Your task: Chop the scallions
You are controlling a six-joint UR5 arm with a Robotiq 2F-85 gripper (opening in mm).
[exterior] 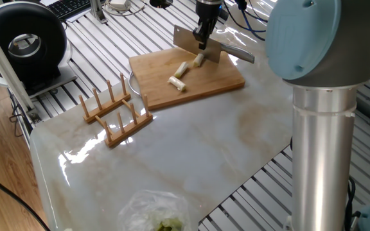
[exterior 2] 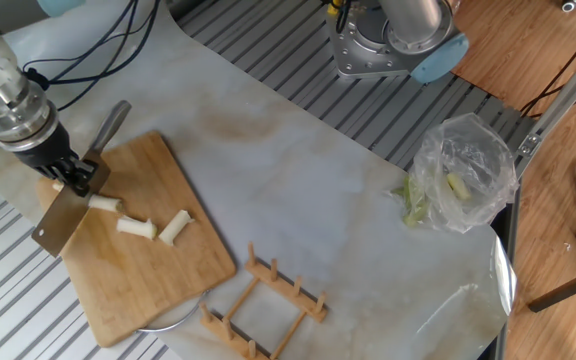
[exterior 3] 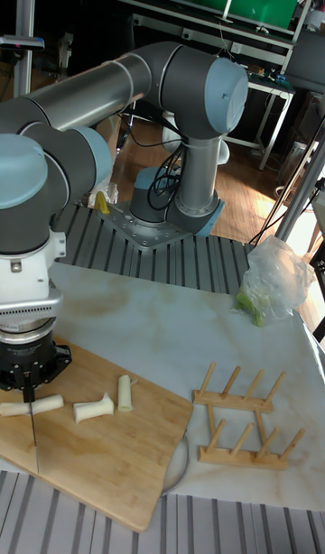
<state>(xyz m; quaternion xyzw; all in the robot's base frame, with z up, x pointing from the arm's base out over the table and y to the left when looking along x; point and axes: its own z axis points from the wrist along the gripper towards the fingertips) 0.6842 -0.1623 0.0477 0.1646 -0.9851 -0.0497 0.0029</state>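
Tall fixed view: rack (exterior 3: 242,420) beside board (exterior 3: 99,459).

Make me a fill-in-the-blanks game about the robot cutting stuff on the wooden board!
1. The tool is holding a ____.
2. The scallions lie on the wooden board in ____ pieces.
3. The clear plastic bag lies on the ____ tabletop, not on the board.
4. The wooden rack has ____ on it.

Missing words: cleaver; three; marble; nothing
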